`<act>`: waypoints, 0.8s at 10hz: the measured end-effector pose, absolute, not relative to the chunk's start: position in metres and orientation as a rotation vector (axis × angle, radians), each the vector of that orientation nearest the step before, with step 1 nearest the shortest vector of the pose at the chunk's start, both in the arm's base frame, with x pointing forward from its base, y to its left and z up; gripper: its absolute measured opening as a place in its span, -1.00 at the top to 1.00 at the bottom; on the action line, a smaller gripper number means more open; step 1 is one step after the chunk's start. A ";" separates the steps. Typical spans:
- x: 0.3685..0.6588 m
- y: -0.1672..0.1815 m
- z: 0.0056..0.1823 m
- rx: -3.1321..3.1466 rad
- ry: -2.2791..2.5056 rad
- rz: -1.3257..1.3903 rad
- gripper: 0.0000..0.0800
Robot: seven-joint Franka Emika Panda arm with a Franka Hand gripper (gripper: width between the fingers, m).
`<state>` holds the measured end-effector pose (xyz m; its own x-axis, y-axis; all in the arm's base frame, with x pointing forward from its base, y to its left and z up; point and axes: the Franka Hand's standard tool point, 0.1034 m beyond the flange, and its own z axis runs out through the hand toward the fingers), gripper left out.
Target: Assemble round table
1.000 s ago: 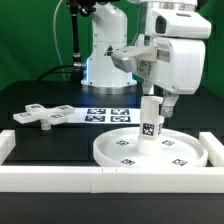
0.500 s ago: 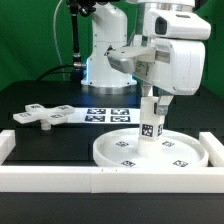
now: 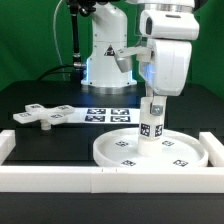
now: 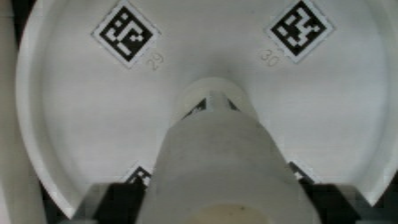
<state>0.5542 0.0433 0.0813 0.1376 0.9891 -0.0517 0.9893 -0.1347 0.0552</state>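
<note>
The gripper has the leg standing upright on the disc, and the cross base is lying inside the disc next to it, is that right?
Not quite. The base lies on the table, outside the disc, toward the exterior view's left; the exterior view shows this. The rest is right: the gripper has the leg standing upright on the disc.

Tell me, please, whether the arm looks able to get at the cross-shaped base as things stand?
Probably yes, but not this instant: the cross-shaped base lies flat in the open at the exterior view's left, nothing over it. The pincer, though, is shut on the leg standing on the round disc.
</note>
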 end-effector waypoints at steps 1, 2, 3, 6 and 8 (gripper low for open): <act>0.553 0.044 0.081 2.444 1.852 0.007 -0.02; 0.553 0.045 0.081 2.531 1.729 0.020 -0.02; 0.553 0.045 0.081 2.592 1.637 0.027 -0.02; 0.554 0.045 0.081 2.756 1.343 0.055 -0.02; 0.554 0.045 0.081 2.836 1.173 0.062 -0.02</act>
